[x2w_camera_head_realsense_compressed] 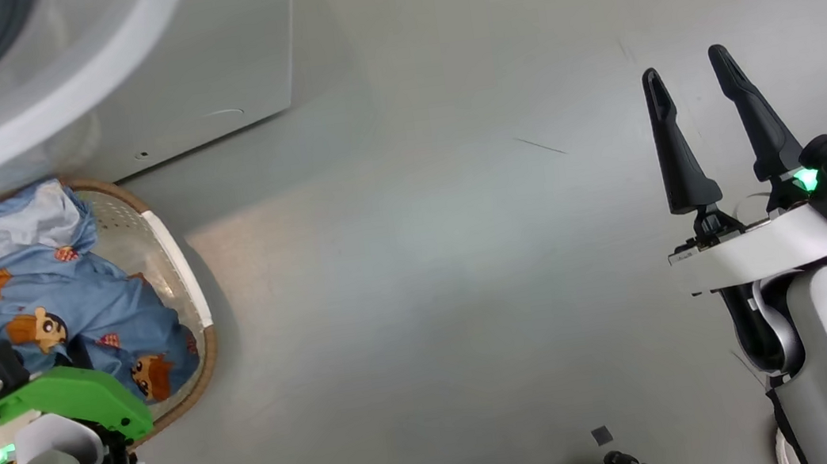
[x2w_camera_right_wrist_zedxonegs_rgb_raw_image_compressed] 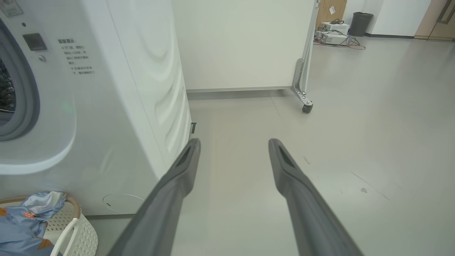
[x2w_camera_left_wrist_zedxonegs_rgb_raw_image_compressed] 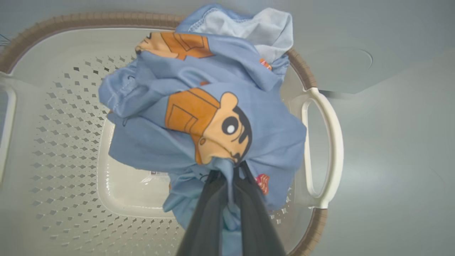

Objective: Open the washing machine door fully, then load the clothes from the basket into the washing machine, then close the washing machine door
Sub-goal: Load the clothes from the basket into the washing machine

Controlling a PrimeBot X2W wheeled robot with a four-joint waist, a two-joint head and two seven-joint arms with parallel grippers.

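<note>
Pinching the clothes [x2w_camera_left_wrist_zedxonegs_rgb_raw_image_compressed: 149, 142] inside the basket [x2w_camera_left_wrist_zedxonegs_rgb_raw_image_compressed: 53, 124], the left gripper [x2w_camera_left_wrist_zedxonegs_rgb_raw_image_compressed: 229, 169] is clamped tight on blue fabric. The right gripper [x2w_camera_right_wrist_zedxonegs_rgb_raw_image_compressed: 234, 142] is spread wide and empty beside the washing machine [x2w_camera_right_wrist_zedxonegs_rgb_raw_image_compressed: 135, 117]. The machine's grey printed lines [x2w_camera_right_wrist_zedxonegs_rgb_raw_image_compressed: 76, 57] are too small to read, and the basket's sticker [x2w_camera_left_wrist_zedxonegs_rgb_raw_image_compressed: 153, 173] is blurred.

Light-blue clothes [x2w_camera_left_wrist_zedxonegs_rgb_raw_image_compressed: 199, 117] (orange cartoon figures), cream brown-rimmed basket [x2w_camera_left_wrist_zedxonegs_rgb_raw_image_compressed: 71, 149].
</note>
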